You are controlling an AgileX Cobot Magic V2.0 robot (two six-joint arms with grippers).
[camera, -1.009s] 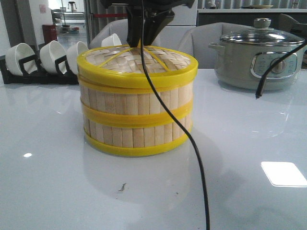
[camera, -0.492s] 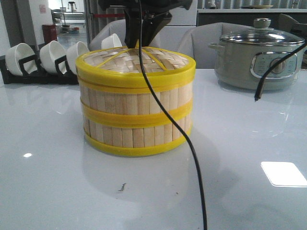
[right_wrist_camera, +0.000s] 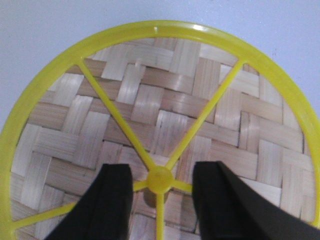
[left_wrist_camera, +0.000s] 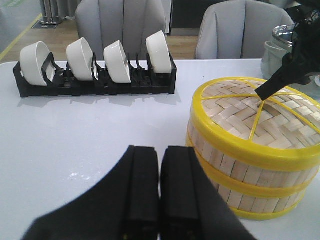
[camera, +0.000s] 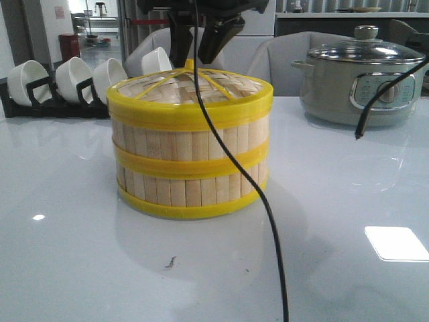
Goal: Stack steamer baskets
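Two steamer baskets stand stacked at the table's middle, the upper basket (camera: 191,142) on the lower basket (camera: 191,189). The flat woven lid (camera: 191,94) lies level on top. My right gripper (camera: 196,52) is open just above the lid, its fingers on either side of the yellow knob (right_wrist_camera: 159,180) without touching it. In the right wrist view the gripper (right_wrist_camera: 160,172) straddles the knob over the lid (right_wrist_camera: 150,100). My left gripper (left_wrist_camera: 159,150) is shut and empty, low over the table to the left of the stack (left_wrist_camera: 235,167).
A black rack of white bowls (camera: 60,80) stands at the back left. A grey electric pot (camera: 362,74) with a glass lid stands at the back right. A black cable (camera: 268,201) hangs in front of the stack. Grey chairs stand behind the table.
The lid was tilted on the upper basket and now lies flat. My right gripper's fingers have spread apart off the knob and stayed at about the same height.
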